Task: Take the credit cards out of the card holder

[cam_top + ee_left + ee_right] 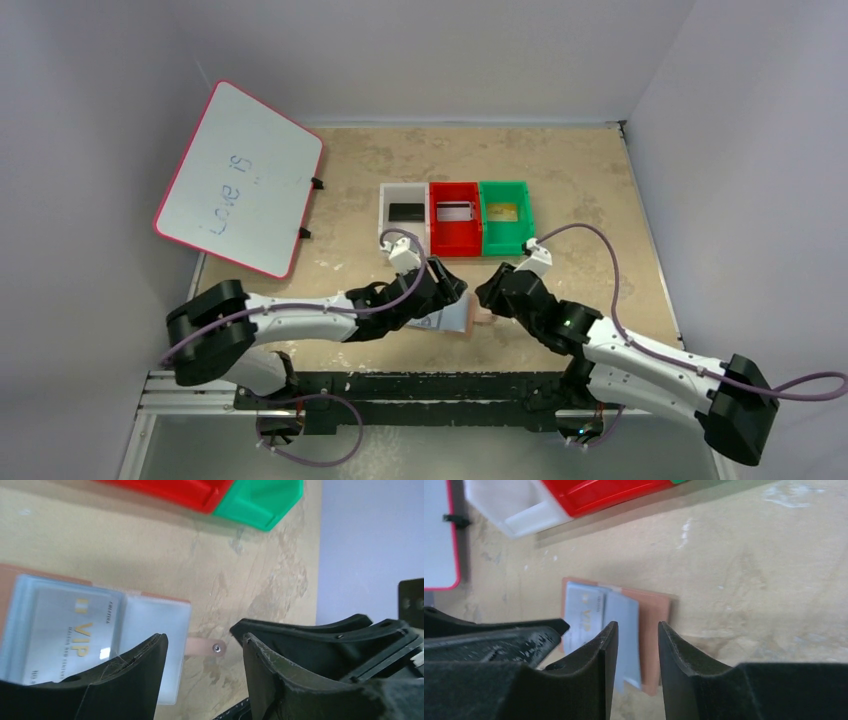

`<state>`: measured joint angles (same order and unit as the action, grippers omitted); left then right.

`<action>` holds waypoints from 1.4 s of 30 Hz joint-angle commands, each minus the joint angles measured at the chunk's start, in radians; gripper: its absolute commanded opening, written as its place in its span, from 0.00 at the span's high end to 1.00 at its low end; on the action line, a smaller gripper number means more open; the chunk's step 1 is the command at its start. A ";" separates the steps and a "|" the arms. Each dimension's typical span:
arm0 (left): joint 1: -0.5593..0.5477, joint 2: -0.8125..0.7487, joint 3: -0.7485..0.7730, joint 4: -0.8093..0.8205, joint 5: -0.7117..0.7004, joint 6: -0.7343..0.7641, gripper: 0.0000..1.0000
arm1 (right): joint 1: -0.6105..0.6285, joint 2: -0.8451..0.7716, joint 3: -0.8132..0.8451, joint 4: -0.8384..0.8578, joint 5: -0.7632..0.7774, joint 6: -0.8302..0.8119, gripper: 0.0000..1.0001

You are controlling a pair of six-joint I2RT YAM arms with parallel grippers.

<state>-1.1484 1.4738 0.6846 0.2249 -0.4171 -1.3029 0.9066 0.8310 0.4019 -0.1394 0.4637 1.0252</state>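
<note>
While both arms reach inward in the top view, the card holder (457,320) lies open on the desk (580,180) between the left end effector (447,290) and the right end effector (497,293); each bin in the row of bins (455,240) beyond holds one card; from the left wrist, the fingers stand apart around nothing, beside a silver VIP card (75,635) sleeved in the holder; from the right wrist, the fingers stand narrowly apart, empty, over the holder's sleeves.
</note>
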 commanded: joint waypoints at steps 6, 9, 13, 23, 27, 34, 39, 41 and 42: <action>-0.004 -0.248 -0.021 -0.316 -0.341 0.015 0.40 | -0.001 0.134 0.132 0.191 -0.181 -0.123 0.62; -0.004 -0.309 -0.038 -0.418 -0.409 -0.026 0.36 | -0.001 0.181 0.135 0.265 -0.265 -0.147 0.62; -0.003 -0.371 -0.050 -0.545 -0.471 -0.106 0.31 | -0.001 0.250 0.134 0.328 -0.324 -0.135 0.60; -0.002 -0.396 -0.068 -0.551 -0.428 -0.051 0.34 | -0.001 0.465 0.111 0.456 -0.446 -0.068 0.62; -0.002 -0.373 -0.077 -0.460 -0.360 0.012 0.38 | -0.001 0.540 0.097 0.477 -0.462 -0.026 0.66; -0.002 -0.277 -0.049 -0.405 -0.277 0.055 0.42 | -0.005 0.553 0.038 0.507 -0.430 0.030 0.67; -0.002 -0.201 -0.014 -0.393 -0.235 0.088 0.43 | -0.016 0.546 0.012 0.508 -0.407 0.043 0.68; -0.002 -0.175 -0.004 -0.379 -0.213 0.100 0.44 | -0.020 0.550 -0.005 0.541 -0.426 0.045 0.70; -0.001 -0.162 0.000 -0.372 -0.203 0.105 0.44 | -0.023 0.553 -0.013 0.555 -0.434 0.049 0.70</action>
<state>-1.1481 1.2762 0.6281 -0.2127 -0.6678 -1.2488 0.8970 1.3922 0.4248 0.3683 0.0303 1.0550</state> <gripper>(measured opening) 0.565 0.312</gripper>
